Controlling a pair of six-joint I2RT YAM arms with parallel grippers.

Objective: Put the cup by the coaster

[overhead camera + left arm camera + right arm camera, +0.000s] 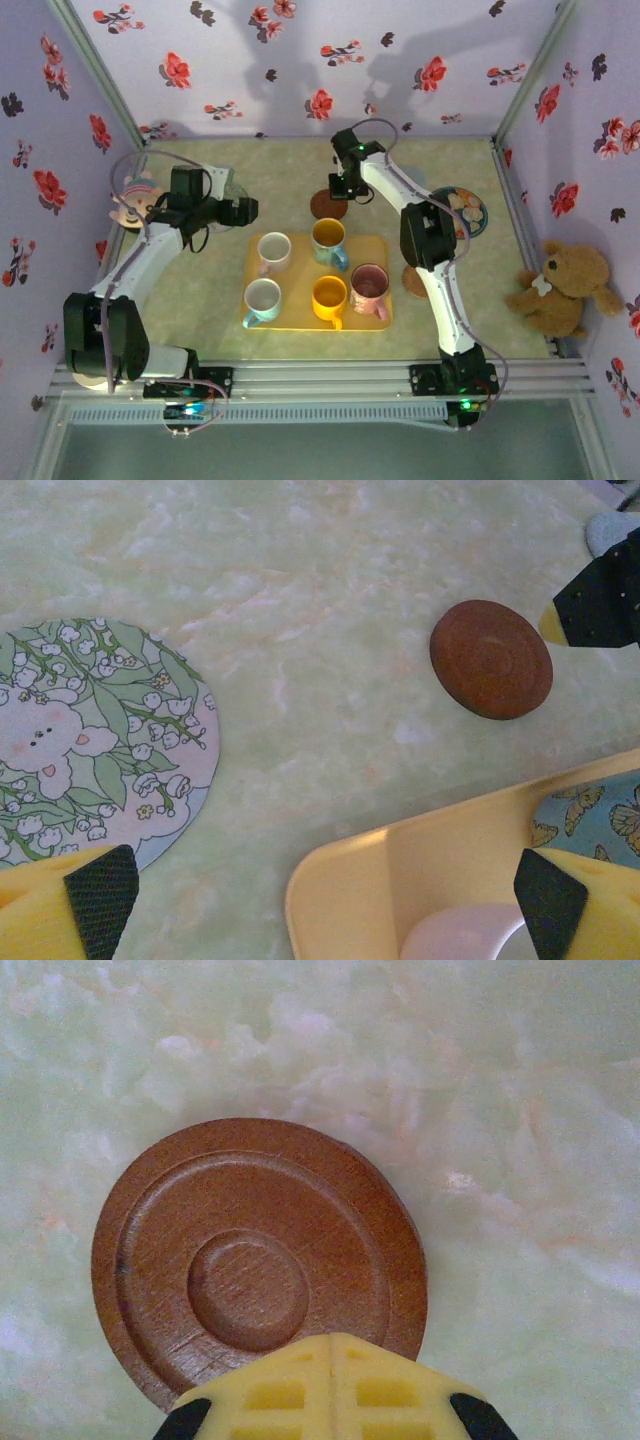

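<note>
Right now your right fingers (330,1385) are pressed shut with nothing between them. Their tips sit over the near rim of the coaster (258,1278); you cannot tell whether they touch the wood. The coaster lies flat on the tabletop (520,1110), just beyond the far edge of the tray (300,272) and nearest the teal cup (328,240).

Your left fingers (243,211) are spread as wide as they go and hold nothing. They hover at the tray's far left corner, close to the white cup (273,250). From the left wrist you see a bunny plate (90,740) on the tabletop, well apart from the coaster.

All five cups stand upright on the tray. The white and teal ones are in the far row. The blue cup (262,297), yellow cup (329,296) and pink cup (370,284) are in the near row.
</note>
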